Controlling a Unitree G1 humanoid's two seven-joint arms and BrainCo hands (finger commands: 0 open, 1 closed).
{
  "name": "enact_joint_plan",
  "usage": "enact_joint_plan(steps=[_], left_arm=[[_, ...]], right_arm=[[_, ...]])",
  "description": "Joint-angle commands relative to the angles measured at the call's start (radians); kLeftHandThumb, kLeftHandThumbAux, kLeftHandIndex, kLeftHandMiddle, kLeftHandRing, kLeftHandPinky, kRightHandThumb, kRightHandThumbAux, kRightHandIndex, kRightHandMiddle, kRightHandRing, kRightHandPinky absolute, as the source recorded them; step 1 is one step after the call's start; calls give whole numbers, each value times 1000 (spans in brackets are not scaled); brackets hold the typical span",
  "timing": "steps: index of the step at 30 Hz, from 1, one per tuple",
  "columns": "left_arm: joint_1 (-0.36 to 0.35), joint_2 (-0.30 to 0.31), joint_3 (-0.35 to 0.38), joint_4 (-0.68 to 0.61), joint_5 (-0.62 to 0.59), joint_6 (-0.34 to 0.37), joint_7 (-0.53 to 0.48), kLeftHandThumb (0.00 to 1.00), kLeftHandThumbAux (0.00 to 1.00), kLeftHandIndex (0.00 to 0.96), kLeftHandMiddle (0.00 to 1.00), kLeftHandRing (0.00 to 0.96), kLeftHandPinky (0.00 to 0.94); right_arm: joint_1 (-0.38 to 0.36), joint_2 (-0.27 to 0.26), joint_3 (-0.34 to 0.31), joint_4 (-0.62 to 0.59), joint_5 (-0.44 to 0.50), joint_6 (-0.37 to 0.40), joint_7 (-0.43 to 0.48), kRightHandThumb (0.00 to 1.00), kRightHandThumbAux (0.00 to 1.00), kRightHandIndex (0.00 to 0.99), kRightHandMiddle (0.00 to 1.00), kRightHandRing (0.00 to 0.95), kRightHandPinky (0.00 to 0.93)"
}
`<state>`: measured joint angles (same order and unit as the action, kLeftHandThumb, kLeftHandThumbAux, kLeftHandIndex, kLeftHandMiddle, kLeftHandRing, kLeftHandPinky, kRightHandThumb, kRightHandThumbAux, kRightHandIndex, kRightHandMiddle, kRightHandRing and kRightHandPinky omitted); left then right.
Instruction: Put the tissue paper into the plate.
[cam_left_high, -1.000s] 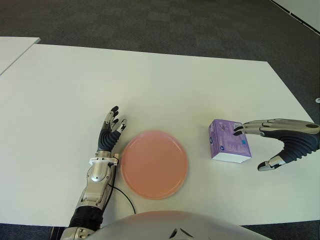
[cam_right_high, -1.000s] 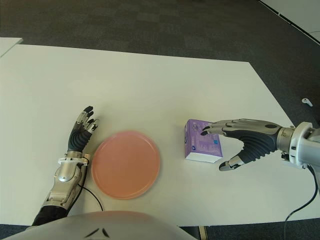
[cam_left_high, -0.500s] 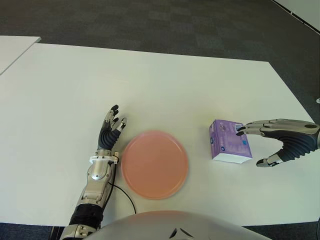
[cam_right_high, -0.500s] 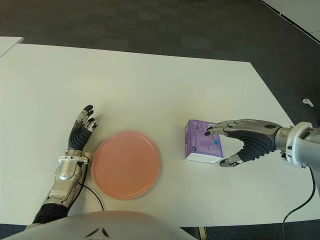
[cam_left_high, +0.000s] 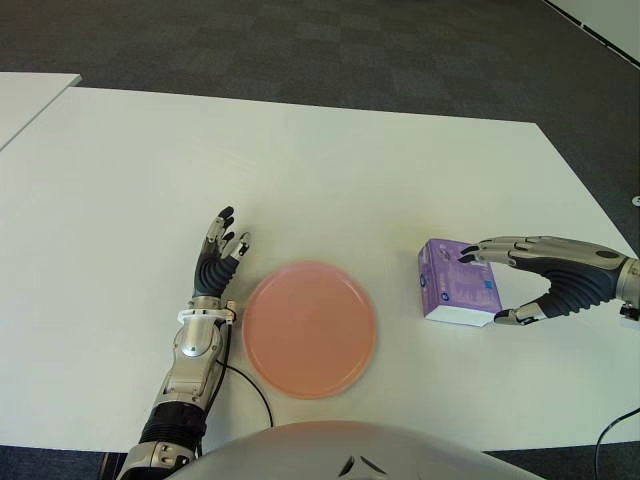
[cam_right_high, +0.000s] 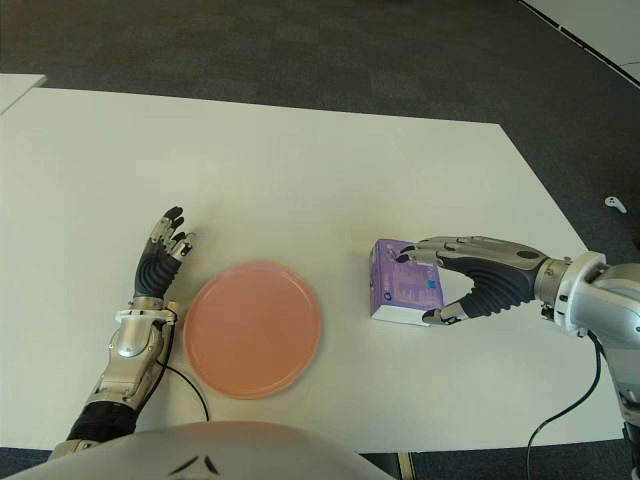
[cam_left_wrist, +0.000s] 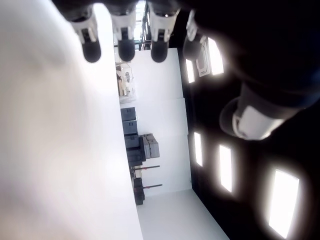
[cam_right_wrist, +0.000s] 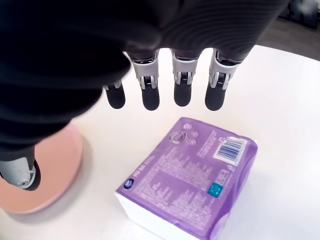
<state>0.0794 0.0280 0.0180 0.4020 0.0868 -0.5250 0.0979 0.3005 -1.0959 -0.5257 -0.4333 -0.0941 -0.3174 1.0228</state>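
We see the tissue paper (cam_left_high: 458, 295) as a soft rectangular pack in glossy purple wrap with white sides, printed text and a barcode label on top; it lies flat on the table (cam_left_high: 330, 170), well to the right of the plate (cam_left_high: 309, 329) and apart from it; the plate is a round, shallow, salmon-pink disc with a smooth matte face, and nothing lies on it. The right hand (cam_right_high: 470, 280) arches over the pack's right end, its fingers (cam_right_wrist: 149, 92) stretched above the top and its thumb low by the near side; its own wrist view shows the fingertips clear of the wrap, so we read it as spread and holding nothing. The left hand (cam_left_high: 216, 262) shows just left of the plate, its dark ribbed fingers extended and unladen; a thin black cable (cam_left_high: 244, 385) curls beside its forearm. The table is a plain white, smooth rectangle; beyond its far edge runs dark grey carpet (cam_left_high: 300, 40) in square tiles; another white tabletop's corner (cam_left_high: 30, 95) shows at far left.
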Motion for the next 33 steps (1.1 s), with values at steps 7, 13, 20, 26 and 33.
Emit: enact_joint_plan(steps=[7,13,20,26,33], left_arm=[[20,6,13,83,2,13,5,0,538,0,0,0,0],[18,8,18,93,-16,13,-9,0,543,0,0,0,0],[19,14,21,96,-27,8,-19,0,535,0,0,0,0],[23,21,23,91,-37,8,-29,0,533,0,0,0,0],[26,25,27,90,-37,18,-27,0,539,0,0,0,0]], right_arm=[[-15,46,33,9,-17,13,-73,42,442,0,0,0,0],[-21,66,33,9,-34,20,-117,55,445,0,0,0,0],[-34,90,64,28,-50,20,-162,69,445,0,0,0,0],[-39,101,85,27,-37,19,-176,76,445,0,0,0,0],[-20,105,91,14,-33,43,-169,79,445,0,0,0,0]])
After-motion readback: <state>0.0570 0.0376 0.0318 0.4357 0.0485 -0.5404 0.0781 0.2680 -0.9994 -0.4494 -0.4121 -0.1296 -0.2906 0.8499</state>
